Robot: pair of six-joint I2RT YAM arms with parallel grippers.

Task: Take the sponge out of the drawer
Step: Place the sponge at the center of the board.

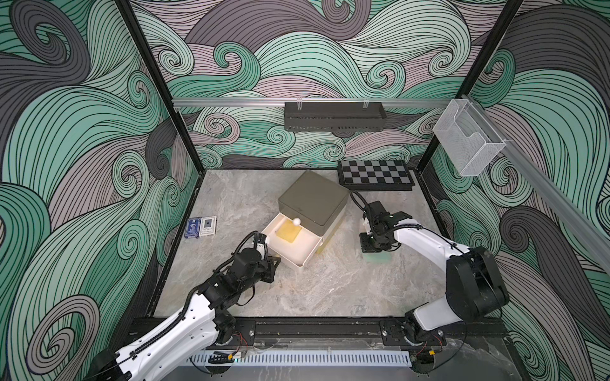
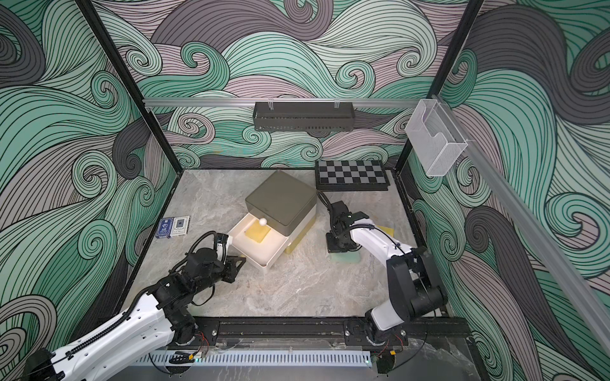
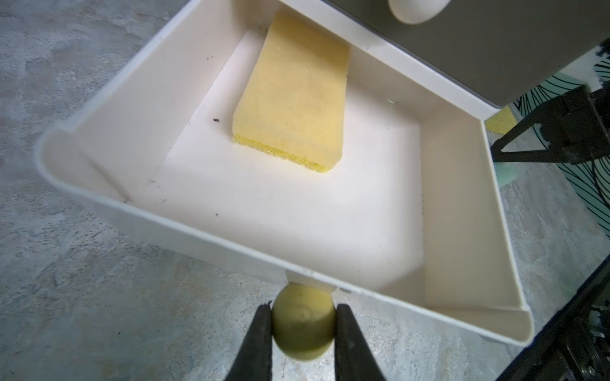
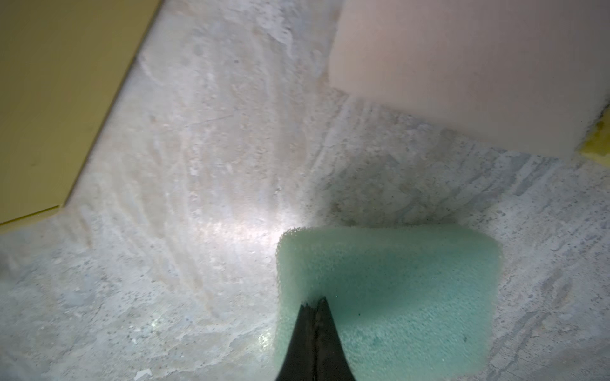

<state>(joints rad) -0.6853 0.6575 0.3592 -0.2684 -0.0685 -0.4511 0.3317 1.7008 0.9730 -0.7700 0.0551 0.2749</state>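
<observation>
Currently, the sponge (image 3: pixel 293 99) lies inside the drawer (image 3: pixel 198 231). It is yellow and flat, and it rests on the white floor of the drawer, nearer to the back part than to the front wall. In both top views the sponge (image 1: pixel 288 232) (image 2: pixel 257 231) is seen partly under the edge of the olive cabinet (image 1: pixel 313 198), from which the drawer stands pulled out.

The left claw (image 3: pixel 303 308) is closed on the knob (image 3: pixel 302 326) of the drawer front. In the left wrist view, one black finger (image 3: pixel 260 330) presses on each side of this round, pale yellow knob.

The right claw (image 4: pixel 317 301) is on the other side of the cabinet, well apart from the drawer. Its jaws are fully together and hold nothing between them. The tips point down on a green sponge (image 4: pixel 412 297) that lies on the tabletop (image 1: pixel 330 287); whether they touch it I cannot tell. In the right wrist view a pale block (image 4: pixel 462 66) lies near the green sponge.

A chessboard (image 1: pixel 374 173) lies at the back of the tabletop, and two card boxes (image 1: pixel 200 227) lie side by side near its left edge.
</observation>
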